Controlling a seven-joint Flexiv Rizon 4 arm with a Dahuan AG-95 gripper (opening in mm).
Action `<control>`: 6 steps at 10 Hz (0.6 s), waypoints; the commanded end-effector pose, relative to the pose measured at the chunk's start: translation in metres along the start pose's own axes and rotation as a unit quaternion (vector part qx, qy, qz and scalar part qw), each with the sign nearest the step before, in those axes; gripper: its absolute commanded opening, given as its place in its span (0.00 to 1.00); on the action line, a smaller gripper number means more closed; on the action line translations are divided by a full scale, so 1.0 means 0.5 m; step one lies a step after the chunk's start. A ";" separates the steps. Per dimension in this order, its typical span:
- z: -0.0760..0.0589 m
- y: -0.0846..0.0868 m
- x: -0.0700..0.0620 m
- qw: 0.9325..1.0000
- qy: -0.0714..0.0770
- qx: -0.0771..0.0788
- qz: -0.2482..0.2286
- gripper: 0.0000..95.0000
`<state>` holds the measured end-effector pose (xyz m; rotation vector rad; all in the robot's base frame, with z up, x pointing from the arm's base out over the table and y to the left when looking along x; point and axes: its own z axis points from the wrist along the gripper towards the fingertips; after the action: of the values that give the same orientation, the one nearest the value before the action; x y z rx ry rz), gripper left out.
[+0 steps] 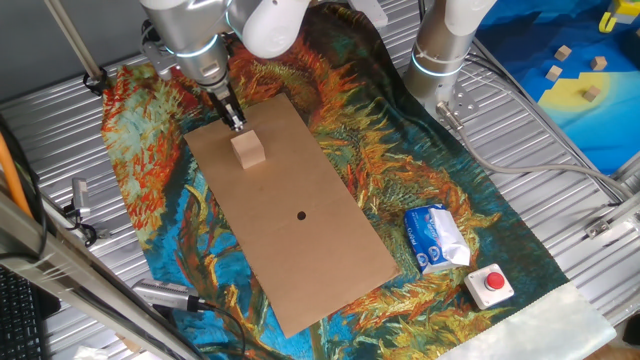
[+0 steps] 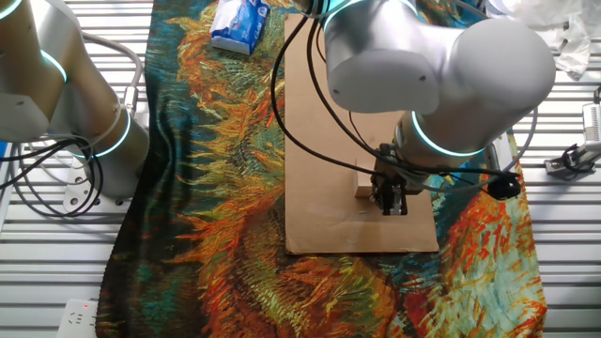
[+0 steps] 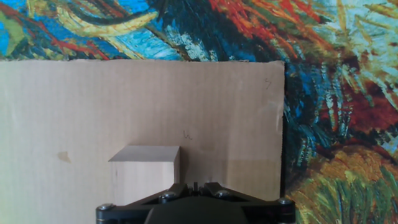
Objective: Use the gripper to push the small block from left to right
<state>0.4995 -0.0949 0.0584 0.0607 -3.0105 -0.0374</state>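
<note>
The small block (image 1: 249,148) is a pale tan wooden cube standing on the brown board (image 1: 300,215) near its far left end. My gripper (image 1: 235,121) is shut, its narrow black tip hanging above the board just behind the block. In the other fixed view the gripper (image 2: 391,201) stands right beside the block (image 2: 363,188), which is mostly hidden by the arm. In the hand view the block (image 3: 145,172) sits directly ahead and slightly left of the shut gripper (image 3: 195,185).
The board lies on a colourful painted cloth (image 1: 420,150). A blue-white packet (image 1: 436,238) and a red button (image 1: 493,284) lie at the right of the cloth. An idle silver arm column (image 1: 447,50) stands at the back. A black dot (image 1: 301,214) marks the board's middle.
</note>
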 end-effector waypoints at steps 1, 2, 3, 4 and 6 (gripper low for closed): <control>0.018 -0.001 -0.006 1.000 -0.002 0.001 0.002 0.00; 0.022 -0.001 -0.007 1.000 -0.004 0.000 0.002 0.00; 0.020 -0.002 -0.006 1.000 -0.004 0.000 0.001 0.00; 0.020 -0.003 -0.005 1.000 -0.004 0.000 0.001 0.00; 0.020 -0.002 -0.005 1.000 -0.004 -0.004 0.003 0.00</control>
<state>0.4988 -0.0951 0.0479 0.0489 -3.0197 -0.0503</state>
